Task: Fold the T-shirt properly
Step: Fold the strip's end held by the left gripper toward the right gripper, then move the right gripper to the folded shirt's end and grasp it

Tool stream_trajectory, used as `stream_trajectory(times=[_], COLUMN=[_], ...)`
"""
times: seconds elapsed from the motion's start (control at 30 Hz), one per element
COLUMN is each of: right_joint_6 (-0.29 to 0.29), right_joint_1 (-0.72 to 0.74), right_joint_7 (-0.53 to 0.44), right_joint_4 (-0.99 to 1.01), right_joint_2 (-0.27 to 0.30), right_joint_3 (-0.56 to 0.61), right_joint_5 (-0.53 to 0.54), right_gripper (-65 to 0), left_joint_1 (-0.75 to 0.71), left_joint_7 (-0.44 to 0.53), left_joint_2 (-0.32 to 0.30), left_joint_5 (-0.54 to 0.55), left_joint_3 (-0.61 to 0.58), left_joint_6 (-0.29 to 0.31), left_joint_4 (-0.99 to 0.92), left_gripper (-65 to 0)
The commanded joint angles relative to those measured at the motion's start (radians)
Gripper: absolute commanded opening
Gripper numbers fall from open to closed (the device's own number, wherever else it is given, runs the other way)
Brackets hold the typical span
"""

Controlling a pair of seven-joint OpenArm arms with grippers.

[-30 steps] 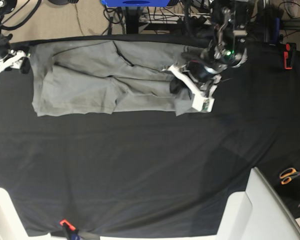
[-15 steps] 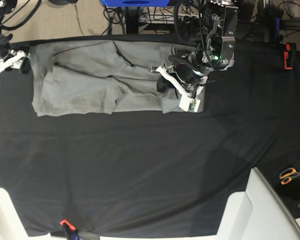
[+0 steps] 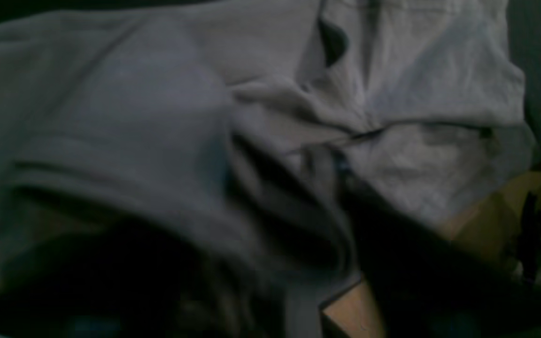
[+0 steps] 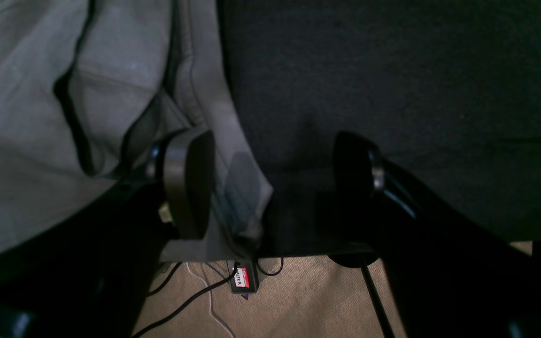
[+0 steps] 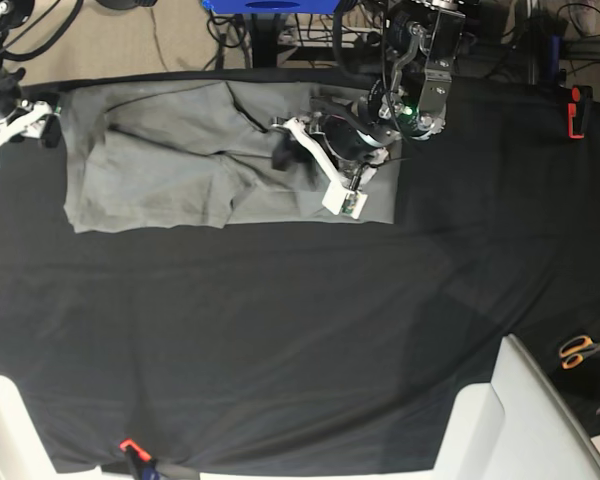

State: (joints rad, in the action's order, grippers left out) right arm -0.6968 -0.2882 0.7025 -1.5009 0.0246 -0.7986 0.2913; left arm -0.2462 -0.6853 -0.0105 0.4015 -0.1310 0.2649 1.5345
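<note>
Left pincer [image 5: 313, 172], grip state indiscernible, is at the T-shirt [image 5: 170, 165] edge; right pincer [image 4: 270, 188] waits open at the surface [image 5: 280, 330] edge.

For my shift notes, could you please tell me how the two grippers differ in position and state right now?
The left gripper is over the middle of the T-shirt, at the grey cloth; the right gripper sits at the shirt's far end, by the table's edge. The right gripper's fingers stand apart, one on the cloth, one on the black table cover; the state of the left's jaws cannot be made out. Both have black fingers.
</note>
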Motion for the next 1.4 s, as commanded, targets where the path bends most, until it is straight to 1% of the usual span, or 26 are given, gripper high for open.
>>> stream_trajectory(times=[0.0, 0.07, 0.1, 0.17, 0.33, 0.4, 0.47, 0.57, 0.67, 0.77, 0.8, 0.83, 0.87, 0.9, 0.97, 1.0, 1.1, 1.17, 1.3, 1.37], right_joint_6=[-0.001, -0.001, -0.001, -0.001, -0.001, -0.001, -0.001, -0.001, -0.001, -0.001, -0.001, -0.001, -0.001, -0.001, -0.001, -0.001, -0.001, -0.001, -0.001, -0.001], right_joint_1=[0.004, 0.004, 0.004, 0.004, 0.004, 0.004, 0.004, 0.004, -0.001, -0.047, -0.062, -0.078, -0.093, -0.110, -0.148, -0.165, -0.207, -0.222, -0.262, -0.260], right_joint_7=[-0.014, -0.013, -0.013, -0.013, -0.013, -0.013, -0.013, -0.011, -0.010, -0.010, -0.010, -0.010, -0.010, -0.010, -0.010, -0.008, 0.030, 0.059, 0.059, 0.059], right_joint_4=[-0.016, -0.014, -0.014, -0.014, -0.014, -0.014, -0.014, -0.022, -0.031, -0.093, -0.126, -0.158, -0.183, -0.209, -0.252, -0.263, -0.270, -0.270, -0.272, -0.272], right_joint_2=[0.013, 0.013, 0.013, 0.013, 0.011, 0.011, 0.011, 0.011, 0.011, 0.010, 0.010, 0.005, -0.010, -0.024, -0.058, -0.070, -0.088, -0.110, -0.114, -0.114], right_joint_3=[-0.005, -0.005, -0.005, -0.005, -0.005, -0.005, -0.005, -0.005, 0.000, 0.078, 0.106, 0.135, 0.160, 0.181, 0.239, 0.272, 0.371, 0.440, 0.578, 0.628], right_joint_5=[0.016, 0.016, 0.016, 0.016, 0.016, 0.016, 0.016, 0.016, 0.016, 0.016, 0.016, 0.016, 0.016, 0.016, 0.016, 0.016, 0.016, 0.016, 0.016, 0.016], right_gripper=[-27.3, -27.3, -27.3, -27.3, -27.3, -27.3, -27.3, -27.3, -27.3, -27.3, -27.3, -27.3, -27.3, -27.3, -27.3, -27.3, -27.3, -27.3, -27.3, -27.3], left_joint_1=[0.012, 0.014, 0.015, 0.026, 0.106, 0.133, 0.156, 0.167, 0.149, 0.066, 0.034, -0.003, -0.037, -0.069, -0.127, -0.152, -0.216, -0.255, -0.298, -0.298], left_joint_7=[0.017, 0.017, 0.017, 0.017, 0.017, 0.017, 0.017, 0.017, 0.017, 0.017, 0.017, 0.017, 0.017, 0.017, 0.017, 0.019, 0.019, 0.019, 0.025, 0.028], left_joint_2=[0.005, 0.007, 0.008, 0.007, 0.007, 0.011, 0.027, 0.027, -0.030, -0.142, -0.173, -0.196, -0.213, -0.222, -0.240, -0.248, -0.257, -0.293, -0.369, -0.392], left_joint_5=[0.017, 0.018, 0.018, 0.018, 0.018, 0.018, 0.018, 0.018, 0.015, 0.017, 0.017, 0.017, 0.017, 0.017, 0.017, 0.017, 0.010, 0.010, 0.009, 0.009], left_joint_3=[-0.002, -0.005, -0.022, -0.069, -0.232, -0.279, -0.298, -0.278, -0.233, -0.149, -0.101, -0.045, 0.006, 0.061, 0.184, 0.241, 0.406, 0.489, 0.583, 0.609], left_joint_6=[0.009, 0.009, 0.009, 0.009, 0.009, 0.009, 0.009, 0.009, 0.009, 0.009, 0.009, 0.009, 0.009, 0.009, 0.009, 0.009, 0.014, 0.014, 0.014, 0.014], left_joint_4=[0.022, 0.022, 0.022, 0.022, 0.013, 0.022, 0.024, 0.025, 0.070, 0.168, 0.202, 0.228, 0.243, 0.255, 0.263, 0.260, 0.255, 0.254, 0.185, 0.125], left_gripper=[-25.5, -15.8, -12.2, -8.1, -7.7, -7.7, -7.7, -7.7, -7.9, -8.6, -11.4, -18.3, -26.5, -37.0, -62.9, -65.0, -65.0, -65.0, -65.0, -65.0])
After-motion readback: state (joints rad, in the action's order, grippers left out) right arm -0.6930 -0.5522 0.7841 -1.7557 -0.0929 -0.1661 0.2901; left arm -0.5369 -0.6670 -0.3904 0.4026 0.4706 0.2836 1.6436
